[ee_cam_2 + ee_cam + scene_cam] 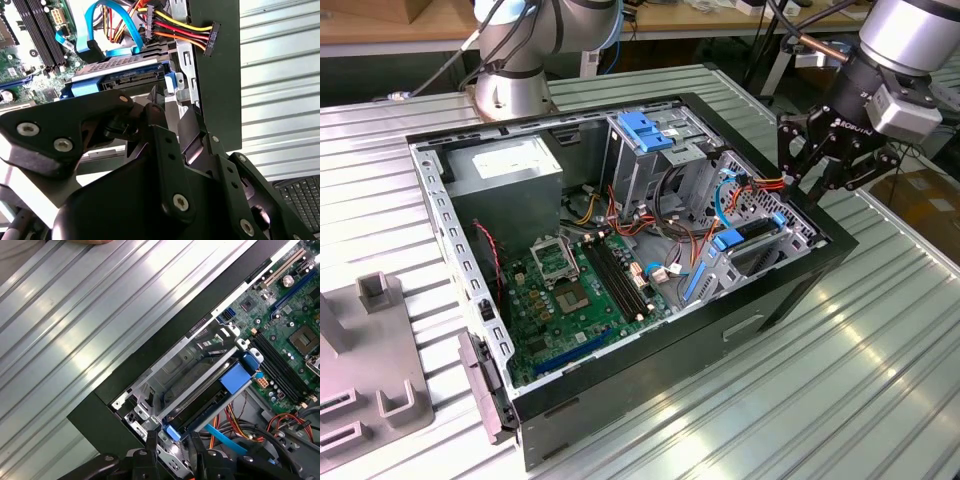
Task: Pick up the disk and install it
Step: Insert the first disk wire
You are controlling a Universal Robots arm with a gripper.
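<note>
Pincer [815, 172] hangs at the exterior view's upper right, black fingers spread and gripping nothing, just above the black metal computer case's rim [830, 238]. The flat silver-grey disk with blue plastic bracket [752, 238] sits in its bay right below. My worry is those fingers snagging the loose red-and-yellow power cable [765, 183] or clipping the rim.

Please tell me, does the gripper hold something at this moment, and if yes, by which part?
Nothing is held. The gripper hangs over the corner of the case with its fingers apart and empty; the disk lies in its bay beneath.
</note>
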